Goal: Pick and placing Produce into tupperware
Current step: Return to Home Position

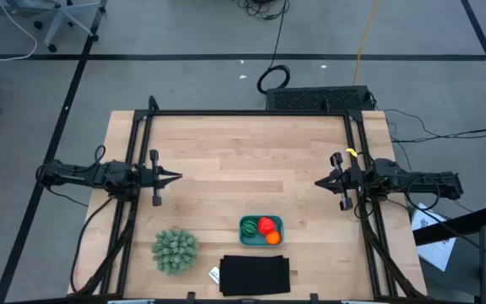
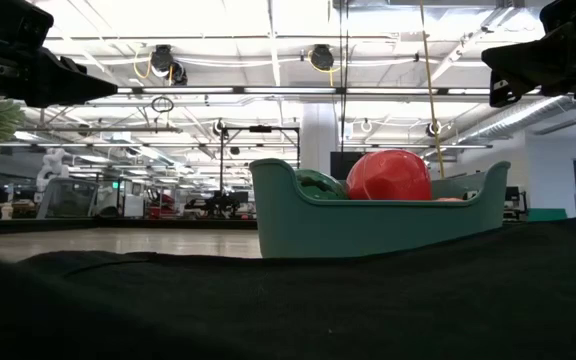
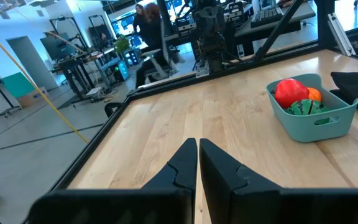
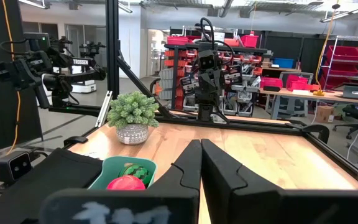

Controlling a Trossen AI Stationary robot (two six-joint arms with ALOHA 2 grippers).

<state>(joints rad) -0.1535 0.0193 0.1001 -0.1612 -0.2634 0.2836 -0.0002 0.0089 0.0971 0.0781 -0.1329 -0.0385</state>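
The teal tupperware [image 1: 261, 229] sits on the table near its near edge, and all three produce pieces lie inside it: the dark green striped ball [image 1: 250, 225], the red fruit [image 1: 266, 225] and the orange ball [image 1: 272, 238]. The left wrist view shows the tupperware [image 3: 319, 120] with the red fruit [image 3: 290, 91] on top. My left gripper [image 1: 178, 177] hovers shut at the table's left side, away from the container. My right gripper [image 1: 318, 182] hovers shut at the right side, its fingers [image 4: 199, 163] closed together.
A spiky pale-green potted plant [image 1: 175, 250] stands near the table's near-left part. A black flat rectangle [image 1: 255, 275] lies at the near edge, just in front of the tupperware. Bare wood [image 1: 243, 160] stretches between the two grippers.
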